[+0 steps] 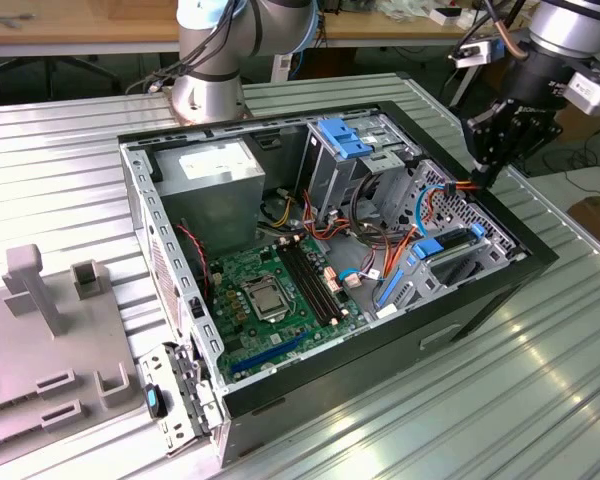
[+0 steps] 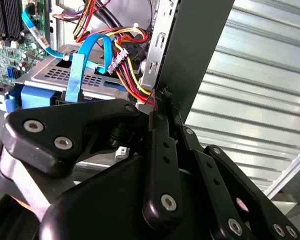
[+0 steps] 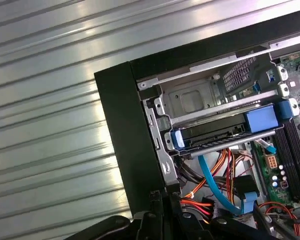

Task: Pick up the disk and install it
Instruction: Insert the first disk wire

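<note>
The gripper (image 1: 486, 168) hangs over the rim of the open computer case (image 1: 536, 248). Its black fingers (image 2: 159, 131) are drawn narrow, tips close together with something thin most likely between them. Directly under the tips is the case's black side wall (image 3: 121, 131), and in the second wrist view the tips look to be touching its upper edge, or very nearly.

The disk (image 3: 216, 134) is not in the gripper. It lies seated in the metal drive cage (image 3: 195, 97) just inside that wall, near the fingertips, with blue carrier tabs at both ends.

Between the tips and the disk runs a tangle of orange, red and yellow wires (image 2: 131, 75), and a flat blue data cable (image 3: 215, 186) crosses them. Farther from the tool are the green motherboard (image 1: 270, 292) and the grey power-supply box (image 1: 216, 176). On the tool's outer side lies the ribbed metal table (image 3: 45, 100).
</note>
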You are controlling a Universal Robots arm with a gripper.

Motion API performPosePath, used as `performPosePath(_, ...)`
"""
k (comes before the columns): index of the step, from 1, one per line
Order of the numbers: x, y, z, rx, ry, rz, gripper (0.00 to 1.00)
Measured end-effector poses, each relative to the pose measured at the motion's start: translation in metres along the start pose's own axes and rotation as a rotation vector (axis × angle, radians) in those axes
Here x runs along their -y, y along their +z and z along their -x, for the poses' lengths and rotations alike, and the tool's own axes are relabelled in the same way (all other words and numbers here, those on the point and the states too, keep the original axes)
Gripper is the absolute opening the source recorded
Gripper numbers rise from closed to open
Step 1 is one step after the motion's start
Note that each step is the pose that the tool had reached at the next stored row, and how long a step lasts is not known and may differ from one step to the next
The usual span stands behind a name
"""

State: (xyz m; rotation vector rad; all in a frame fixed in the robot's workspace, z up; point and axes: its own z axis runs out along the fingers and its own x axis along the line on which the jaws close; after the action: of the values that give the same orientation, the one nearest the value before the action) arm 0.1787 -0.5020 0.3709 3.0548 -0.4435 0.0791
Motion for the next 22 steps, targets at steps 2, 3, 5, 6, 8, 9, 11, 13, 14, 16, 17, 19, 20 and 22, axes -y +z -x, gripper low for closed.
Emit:
performPosePath(2, 0.0, 0.0001, 0.0, 0.0016, 0.036, 0.0021, 0.17)
performPosePath(3, 0.0, 0.0002, 0.0, 0.0024, 0.054, 0.0031, 0.17)
performPosePath(5, 0.0, 0.0004, 0.0, 0.0041, 0.089, 0.0052, 0.17)
performPosePath(6, 0.0, 0.0005, 0.0, 0.0047, 0.101, 0.0059, 0.17)
performPosePath(8, 0.0, 0.0005, 0.0, 0.0054, 0.118, 0.0069, 0.17)
performPosePath(9, 0.0, 0.0006, 0.0, 0.0061, 0.134, 0.0077, 0.17)
performPosePath(11, 0.0001, 0.0007, 0.0, 0.0074, 0.162, 0.0094, 0.17)
performPosePath(13, 0.0, 0.0008, 0.0001, 0.0087, 0.191, 0.0111, 0.17)
performPosePath(14, 0.0, 0.0009, 0.0001, 0.0092, 0.202, 0.0118, 0.17)
performPosePath(16, 0.0, 0.0009, 0.0001, 0.01, 0.22, 0.0129, 0.17)
performPosePath(17, 0.0, 0.0009, 0.0001, 0.0104, 0.227, 0.0132, 0.17)
performPosePath(19, 0.0, 0.001, 0.0001, 0.0111, 0.243, 0.0142, 0.17)
performPosePath(20, 0.0, 0.001, 0.0001, 0.0116, 0.254, 0.0148, 0.17)
performPosePath(22, -0.0001, 0.001, 0.0006, 0.0129, 0.279, 0.0161, 0.17)
